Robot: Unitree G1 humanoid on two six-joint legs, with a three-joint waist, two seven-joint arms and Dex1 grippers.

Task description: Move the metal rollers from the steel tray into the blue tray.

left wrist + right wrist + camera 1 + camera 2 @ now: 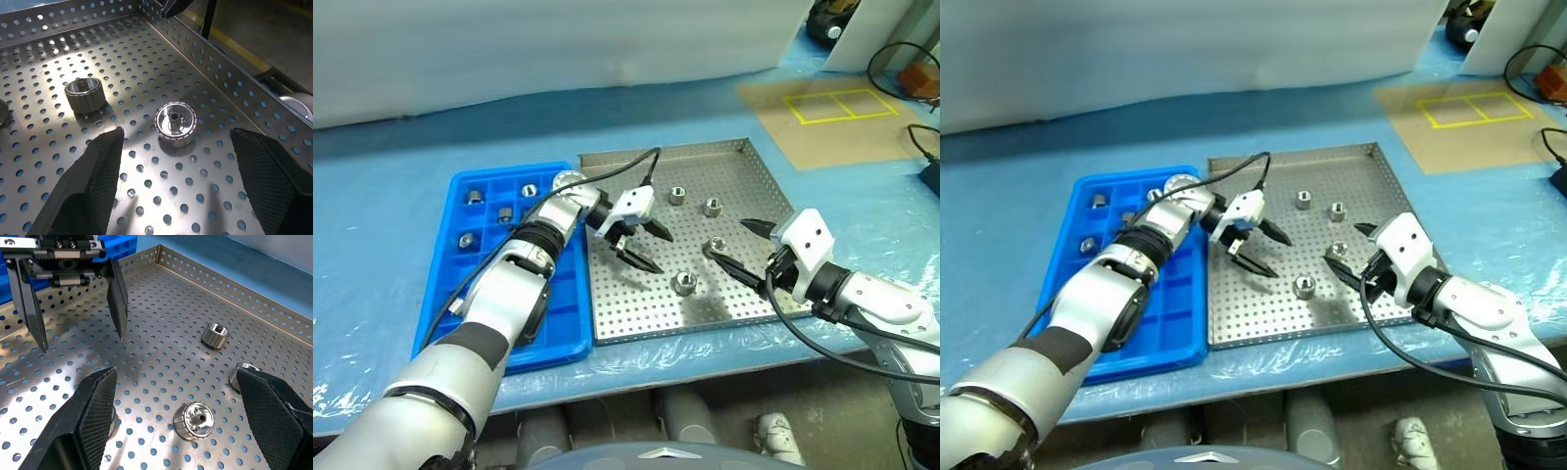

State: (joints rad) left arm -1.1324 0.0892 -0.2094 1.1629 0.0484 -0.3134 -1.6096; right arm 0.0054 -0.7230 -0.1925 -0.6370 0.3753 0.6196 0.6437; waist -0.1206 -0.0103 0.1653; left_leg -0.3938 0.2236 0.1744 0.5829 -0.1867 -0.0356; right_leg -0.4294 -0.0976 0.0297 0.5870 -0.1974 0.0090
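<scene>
both claws are hanging wide and empty over the steel tray (607, 323). four rollers are sitting on its holed floor, a few more already in the blue tray (431, 323). the left gripper (644, 247) is facing a roller (175, 123); it should be dropping straight over it, centred, before pinching. the right gripper (744, 250) is hovering near another roller (194, 419).

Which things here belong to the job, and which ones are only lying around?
Part of the job:
- metal rollers
- steel tray
- blue tray
- left pincer, open
- right pincer, open

Only lying around:
- brown sheet with yellow tape square
- black cables
</scene>
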